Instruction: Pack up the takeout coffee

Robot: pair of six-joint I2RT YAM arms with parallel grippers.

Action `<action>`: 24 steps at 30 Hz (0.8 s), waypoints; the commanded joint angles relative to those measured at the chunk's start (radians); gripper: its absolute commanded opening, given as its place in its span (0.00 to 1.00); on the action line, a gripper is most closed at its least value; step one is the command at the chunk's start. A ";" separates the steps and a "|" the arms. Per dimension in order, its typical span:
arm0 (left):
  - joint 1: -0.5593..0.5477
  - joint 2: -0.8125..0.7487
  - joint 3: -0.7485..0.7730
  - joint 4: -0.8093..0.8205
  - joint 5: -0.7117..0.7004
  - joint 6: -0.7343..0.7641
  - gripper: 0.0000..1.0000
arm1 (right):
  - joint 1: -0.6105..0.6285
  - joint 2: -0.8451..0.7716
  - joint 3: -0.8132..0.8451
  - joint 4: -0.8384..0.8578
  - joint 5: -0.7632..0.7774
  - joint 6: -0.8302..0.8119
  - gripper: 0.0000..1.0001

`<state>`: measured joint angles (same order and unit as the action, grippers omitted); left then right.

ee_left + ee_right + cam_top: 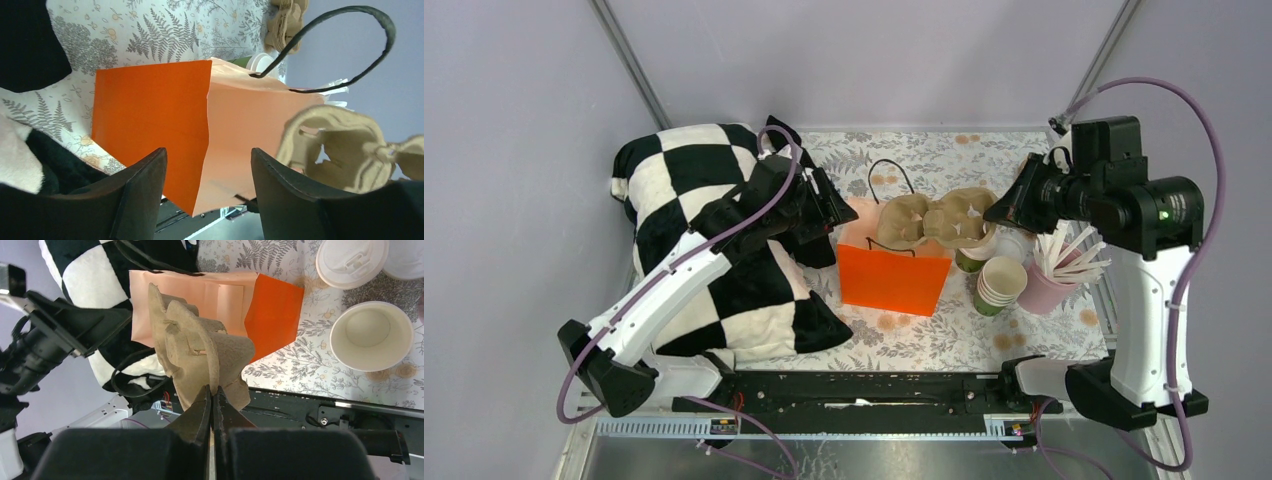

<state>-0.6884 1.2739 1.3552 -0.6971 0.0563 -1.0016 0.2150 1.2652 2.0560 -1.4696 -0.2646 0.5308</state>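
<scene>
The takeout coffee (pixel 971 260), a green cup with a white lid (pixel 351 260), stands on the floral cloth right of the orange paper bag (pixel 894 277), partly hidden under a brown cardboard cup carrier (pixel 934 222). My right gripper (pixel 213 390) is shut on the carrier's edge and holds it above the bag's open top (pixel 200 295). My left gripper (pixel 207 156) is open at the bag's left side, with the bag's corner (pixel 200 150) ahead of the fingers. The coffee's lid (pixel 261 62) peeks out behind the bag.
A stack of lidless green cups (pixel 1001 284) and a pink cup of white sticks (pixel 1049 278) stand right of the coffee. A black-and-white checkered cushion (pixel 694 190) lies at the left under my left arm. The bag's black handles (pixel 890 172) stick up.
</scene>
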 commanded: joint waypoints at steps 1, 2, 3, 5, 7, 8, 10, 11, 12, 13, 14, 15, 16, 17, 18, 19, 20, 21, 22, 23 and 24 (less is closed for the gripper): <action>-0.002 -0.050 0.068 -0.039 -0.053 0.093 0.68 | 0.002 0.060 0.037 -0.005 -0.029 0.045 0.00; -0.002 -0.048 0.078 -0.054 -0.080 0.115 0.70 | 0.008 0.071 0.044 -0.005 -0.027 0.049 0.00; -0.002 -0.045 0.092 -0.073 -0.092 0.138 0.73 | 0.017 0.082 0.052 -0.005 -0.011 0.054 0.00; -0.002 -0.035 0.125 -0.112 -0.117 0.201 0.76 | 0.051 0.102 0.067 -0.005 0.035 0.072 0.00; 0.000 -0.018 0.161 -0.156 -0.130 0.251 0.79 | 0.111 0.132 0.081 -0.005 0.076 0.099 0.00; 0.000 -0.009 0.183 -0.181 -0.135 0.272 0.79 | 0.150 0.149 0.082 -0.005 0.098 0.119 0.00; 0.000 0.002 0.213 -0.219 -0.141 0.310 0.80 | 0.246 0.178 0.081 -0.005 0.175 0.163 0.00; 0.000 0.000 0.214 -0.229 -0.146 0.323 0.81 | 0.287 0.191 0.084 -0.005 0.206 0.181 0.00; 0.000 -0.008 0.210 -0.235 -0.153 0.335 0.81 | 0.323 0.202 0.088 -0.005 0.230 0.195 0.00; 0.001 -0.013 0.205 -0.241 -0.160 0.345 0.82 | 0.335 0.214 0.096 -0.005 0.249 0.205 0.00; 0.001 -0.018 0.203 -0.247 -0.165 0.353 0.82 | 0.344 0.221 0.106 -0.005 0.258 0.215 0.00; 0.001 -0.019 0.203 -0.256 -0.169 0.364 0.82 | 0.347 0.228 0.113 -0.005 0.271 0.220 0.00; 0.001 -0.021 0.198 -0.263 -0.173 0.374 0.82 | 0.349 0.237 0.116 -0.005 0.286 0.223 0.00; 0.001 -0.026 0.190 -0.268 -0.177 0.379 0.82 | 0.354 0.244 0.118 -0.004 0.297 0.224 0.00; 0.001 -0.030 0.179 -0.273 -0.187 0.383 0.82 | 0.355 0.249 0.121 -0.004 0.308 0.226 0.00; 0.001 -0.034 0.168 -0.278 -0.200 0.382 0.82 | 0.357 0.252 0.125 -0.005 0.316 0.228 0.00; 0.003 -0.039 0.162 -0.285 -0.213 0.378 0.82 | 0.357 0.253 0.129 -0.005 0.327 0.229 0.00; 0.007 -0.045 0.157 -0.287 -0.221 0.373 0.82 | 0.358 0.251 0.129 -0.004 0.336 0.230 0.00; 0.011 -0.051 0.150 -0.283 -0.228 0.369 0.81 | 0.359 0.247 0.128 -0.004 0.347 0.232 0.00; 0.018 -0.056 0.143 -0.281 -0.235 0.363 0.81 | 0.359 0.243 0.123 -0.005 0.354 0.233 0.00; 0.025 -0.058 0.133 -0.281 -0.243 0.353 0.77 | 0.360 0.239 0.114 -0.005 0.360 0.235 0.00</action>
<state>-0.6838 1.2575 1.5112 -0.9741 -0.1257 -0.6544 0.5644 1.5227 2.1441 -1.4761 0.0154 0.7349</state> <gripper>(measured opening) 0.811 0.020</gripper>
